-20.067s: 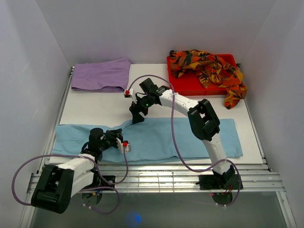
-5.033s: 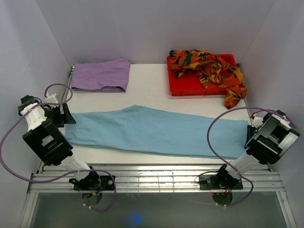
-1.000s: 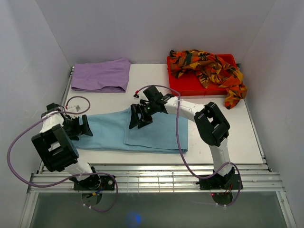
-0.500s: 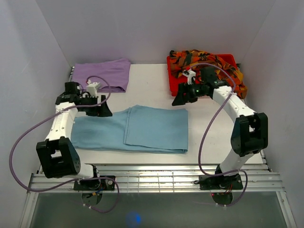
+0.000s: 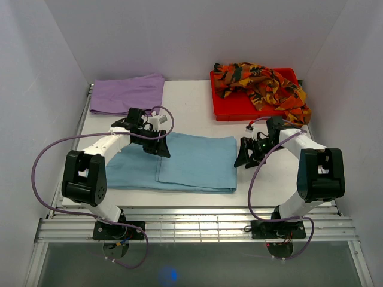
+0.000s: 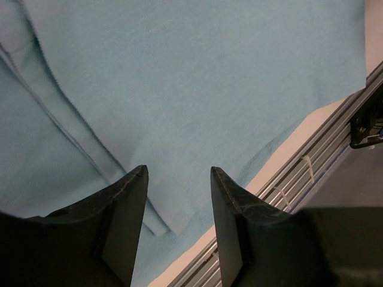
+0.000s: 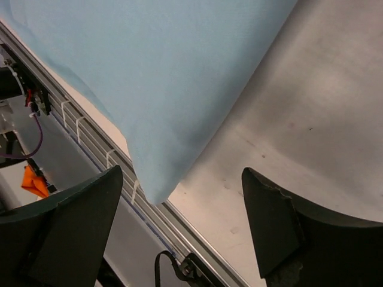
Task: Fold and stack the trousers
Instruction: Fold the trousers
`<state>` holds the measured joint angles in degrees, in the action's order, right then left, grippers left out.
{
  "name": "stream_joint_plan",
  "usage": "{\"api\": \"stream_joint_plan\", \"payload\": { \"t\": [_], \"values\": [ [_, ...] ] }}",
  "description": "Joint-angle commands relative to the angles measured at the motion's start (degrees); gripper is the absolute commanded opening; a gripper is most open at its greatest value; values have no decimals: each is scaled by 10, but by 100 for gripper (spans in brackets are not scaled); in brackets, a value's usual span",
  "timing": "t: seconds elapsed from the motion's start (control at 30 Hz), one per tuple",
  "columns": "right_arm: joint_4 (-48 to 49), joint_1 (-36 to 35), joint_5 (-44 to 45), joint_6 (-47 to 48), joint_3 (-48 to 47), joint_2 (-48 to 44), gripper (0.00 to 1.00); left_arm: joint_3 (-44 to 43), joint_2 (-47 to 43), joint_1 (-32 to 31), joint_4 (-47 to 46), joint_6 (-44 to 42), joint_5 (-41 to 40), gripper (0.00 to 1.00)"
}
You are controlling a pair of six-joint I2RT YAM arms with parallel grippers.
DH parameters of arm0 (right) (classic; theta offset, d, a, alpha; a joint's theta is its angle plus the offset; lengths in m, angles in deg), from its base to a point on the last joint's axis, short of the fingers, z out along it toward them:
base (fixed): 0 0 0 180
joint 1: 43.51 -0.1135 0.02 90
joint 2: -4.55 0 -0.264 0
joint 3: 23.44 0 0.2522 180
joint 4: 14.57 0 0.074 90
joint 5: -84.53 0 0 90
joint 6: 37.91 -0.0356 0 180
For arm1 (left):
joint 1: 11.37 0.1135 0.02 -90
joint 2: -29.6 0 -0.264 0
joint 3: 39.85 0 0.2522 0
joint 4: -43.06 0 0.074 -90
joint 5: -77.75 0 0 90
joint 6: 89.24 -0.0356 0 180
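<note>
Pale, plain walls (image 5: 191,36) close me in on the left, the back and the right. Below them is one white table (image 5: 191,113), with a ribbed metal rail (image 5: 197,224) along its near edge where my two arms are bolted.

I count three pairs of trousers. The largest, the light blue pair (image 5: 179,164), lies flat on the near middle of the table. Its right part is doubled over on itself and its left part runs out in a single layer. The lilac pair (image 5: 127,94) lies folded at the far left corner. The patterned pair (image 5: 263,84) sits crumpled in the one red tray (image 5: 233,110) at the far right, with one leg spilling over the tray's right side.

My left gripper (image 5: 160,145) hangs over the far edge of the light blue pair, near its fold line. Its jaws are parted with nothing between them, and the tips are held above the cloth. My right gripper (image 5: 246,156) is over bare table just beside the light blue pair's right edge, its jaws spread wide and holding nothing.
</note>
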<state>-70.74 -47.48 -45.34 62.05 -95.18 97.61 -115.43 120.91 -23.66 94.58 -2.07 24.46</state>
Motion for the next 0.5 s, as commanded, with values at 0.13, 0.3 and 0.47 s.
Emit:
{"api": "stream_joint_plan", "payload": {
  "t": [0.13,0.3,0.47],
  "values": [
    [45,-29,-58,-56,96,-8,84,48,31,-21,-49,72,4,52],
    [53,-73,-76,-54,110,18,74,66,62,-21,-59,99,-14,43],
    [25,-76,-36,-26,102,48,44,57,94,-20,-46,99,-56,29]
  ]
}}
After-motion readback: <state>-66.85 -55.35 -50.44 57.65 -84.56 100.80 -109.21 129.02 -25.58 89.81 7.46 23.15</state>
